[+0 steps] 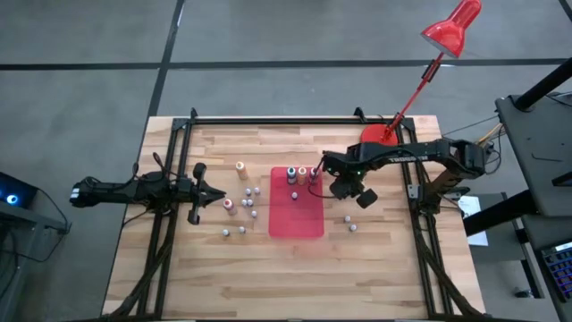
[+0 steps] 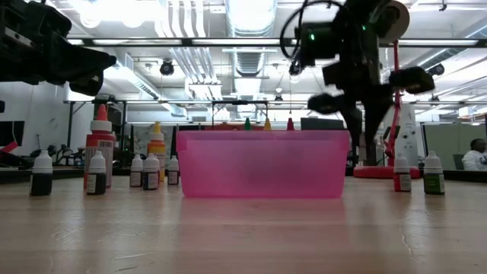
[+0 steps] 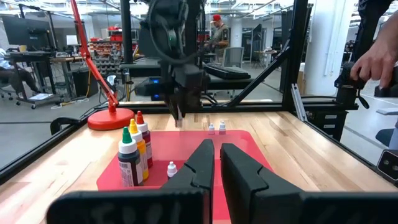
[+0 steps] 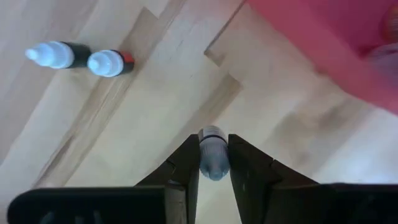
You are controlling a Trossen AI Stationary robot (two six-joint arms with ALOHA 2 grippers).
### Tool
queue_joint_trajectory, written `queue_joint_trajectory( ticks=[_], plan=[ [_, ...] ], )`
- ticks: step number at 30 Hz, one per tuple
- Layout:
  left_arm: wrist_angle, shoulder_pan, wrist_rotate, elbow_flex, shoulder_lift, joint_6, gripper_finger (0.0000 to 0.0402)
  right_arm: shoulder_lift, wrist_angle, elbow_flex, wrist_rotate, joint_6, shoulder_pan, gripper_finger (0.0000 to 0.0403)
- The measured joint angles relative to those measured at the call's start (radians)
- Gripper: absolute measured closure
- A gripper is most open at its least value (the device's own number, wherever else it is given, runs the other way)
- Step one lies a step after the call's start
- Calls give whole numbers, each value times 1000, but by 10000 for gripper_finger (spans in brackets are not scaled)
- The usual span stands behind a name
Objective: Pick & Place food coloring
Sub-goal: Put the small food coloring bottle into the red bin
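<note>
Above the bare wood just off the right edge of the red tray (image 1: 296, 215), the right gripper (image 4: 213, 163) hangs clear of the desk (image 1: 384, 268), its jaws clenched on 1 small food coloring bottle (image 4: 212, 152) with a pale cap, gripped between the 2 dark fingers (image 4: 184, 168). The right wrist view shows this bottle lifted over the planks, with 2 more bottles (image 4: 78, 57) lying or standing side by side on the wood farther off and the tray edge at the corner. In the high view the right arm reaches from the desk's right side toward the tray's upper right corner. Inside the tray, at its far end, 3 taller bottles (image 1: 302, 173) stand in a row; the left wrist view shows them with green, yellow and red tips, plus 1 small white-capped bottle (image 3: 171, 168) on the tray floor. A loose group of small bottles (image 1: 246, 207) stands on the desk left of the tray, 1 orange bottle (image 1: 241, 168) apart toward the far side, and 2 more (image 1: 351, 223) right of the tray. The left gripper (image 1: 214, 193) is held high at the desk's left side, pointing toward the tray, jaws closed on nothing. A red desk lamp (image 1: 420, 72) stands at the far right corner. A person's hand (image 3: 373, 59) shows beyond the desk in the left wrist view.
</note>
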Motion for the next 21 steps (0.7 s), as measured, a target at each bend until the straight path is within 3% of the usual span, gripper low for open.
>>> queue_joint_trajectory(
  ticks=[11,21],
  plan=[
    [0,0,0,0,0,0,399,9,-88,251,-1,-77,8,337],
    [0,0,0,0,0,0,399,93,-97,379,-2,-124,25,337]
  ],
)
